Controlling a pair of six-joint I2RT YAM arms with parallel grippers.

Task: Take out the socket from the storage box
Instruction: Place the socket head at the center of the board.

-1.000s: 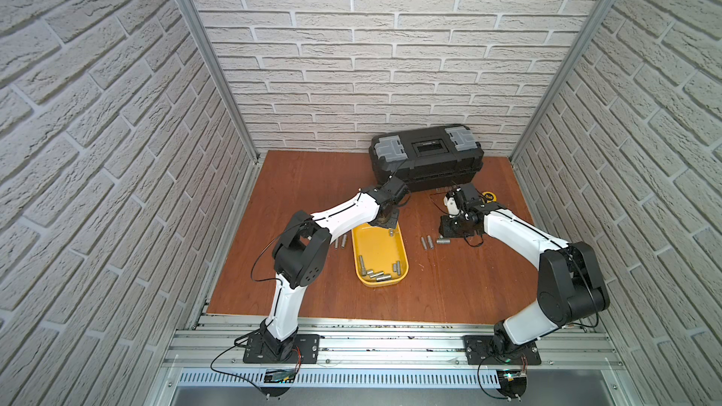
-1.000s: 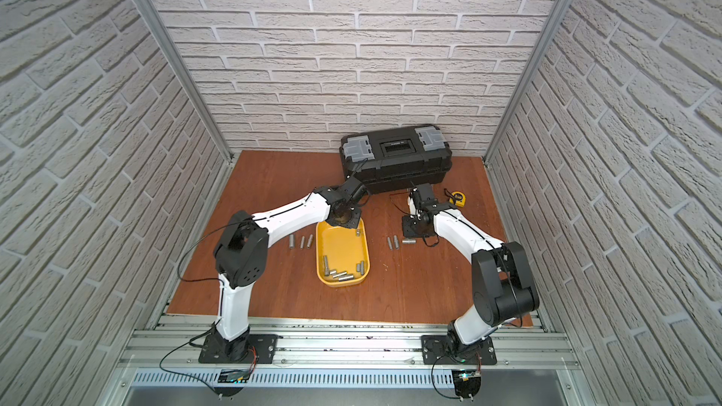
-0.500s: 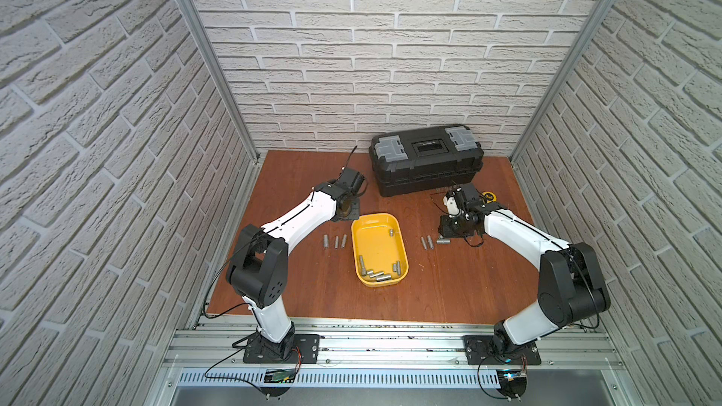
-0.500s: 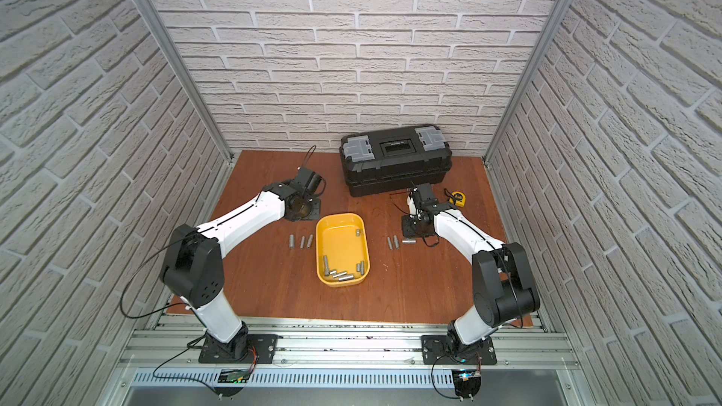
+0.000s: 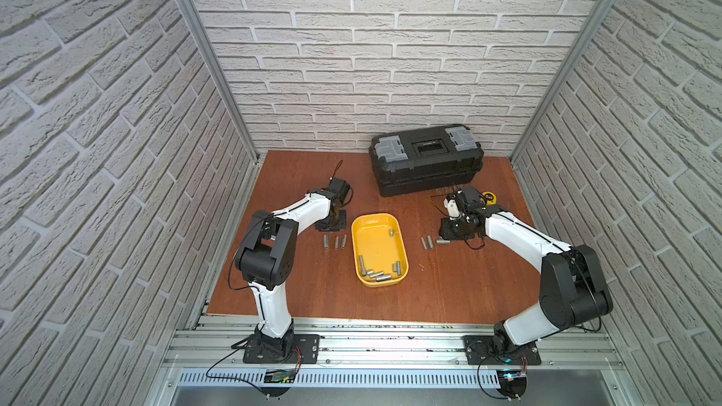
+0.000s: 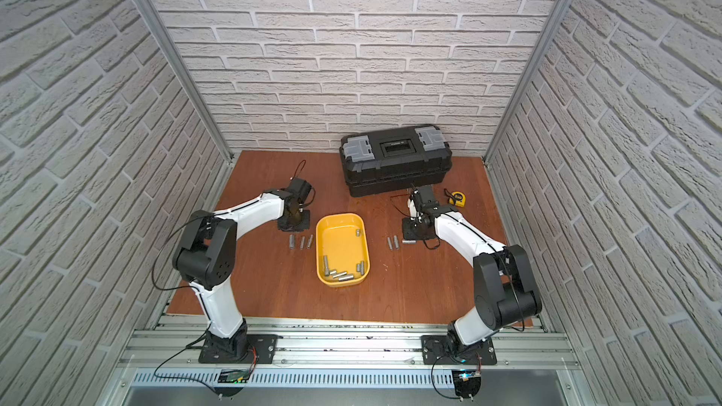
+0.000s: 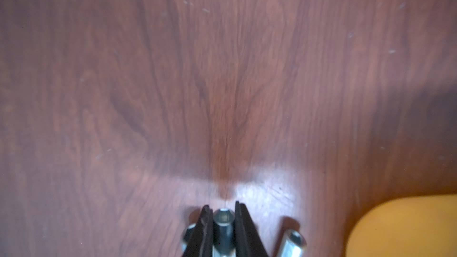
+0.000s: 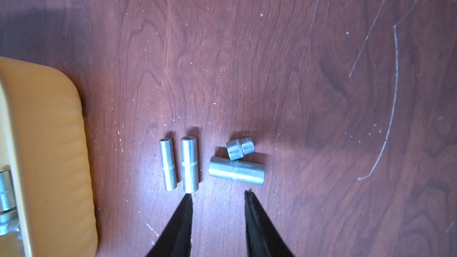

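Observation:
The yellow storage box (image 5: pixel 374 237) (image 6: pixel 339 237) lies mid-table with several sockets (image 5: pixel 378 275) at its near end and one socket (image 5: pixel 390 232) at its far end. My left gripper (image 5: pixel 334 230) (image 7: pixel 223 208) is low at the table left of the box, shut on a silver socket (image 7: pixel 223 218). That socket is held close to a row (image 6: pixel 302 242) of three others. Right of the box, my right gripper (image 5: pixel 449 234) (image 8: pixel 218 194) stands open just short of several sockets (image 8: pixel 189 164) lying on the wood, touching none.
A black toolbox (image 5: pixel 426 164) with grey latches stands against the back wall. A yellow tape measure (image 5: pixel 488 198) lies behind the right arm. Brick walls close in both sides. A corner of the box (image 7: pixel 408 226) (image 8: pixel 49 144) shows in each wrist view.
My left arm has swung from over the box's far end to the left and down to the table, carrying a socket; three sockets line up there, as before. The right arm has not moved.

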